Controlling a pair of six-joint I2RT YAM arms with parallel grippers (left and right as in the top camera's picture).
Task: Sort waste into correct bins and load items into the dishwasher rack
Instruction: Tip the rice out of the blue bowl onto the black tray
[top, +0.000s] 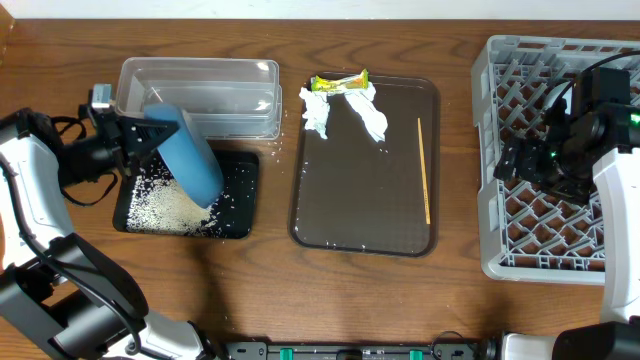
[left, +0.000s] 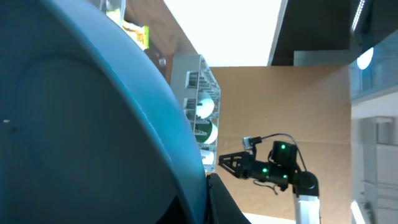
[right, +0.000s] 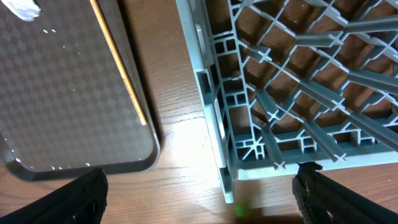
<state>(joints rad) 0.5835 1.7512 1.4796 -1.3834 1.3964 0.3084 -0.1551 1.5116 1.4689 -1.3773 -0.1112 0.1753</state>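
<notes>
My left gripper (top: 135, 140) is shut on the rim of the large dark blue dish (top: 190, 150), which is tipped steeply over the black tray (top: 243, 225). White rice grains (top: 165, 205) lie scattered in that tray. The dish (left: 93, 124) fills the left part of the left wrist view, with one finger (left: 221, 202) against its edge. Two crumpled tissues (top: 318, 112) and a yellow-green wrapper (top: 338, 82) lie on the brown serving tray (top: 360, 215), alongside the wooden stick (top: 424, 170). My right gripper (top: 515, 160) hangs open and empty over the near left corner of the grey rack (top: 520, 260).
The clear tub (top: 200, 80) stands right behind the black tray and shows nothing inside. In the right wrist view, the rack's corner (right: 249, 106) sits a narrow strip of table away from the serving tray (right: 62, 93) and the stick (right: 118, 68).
</notes>
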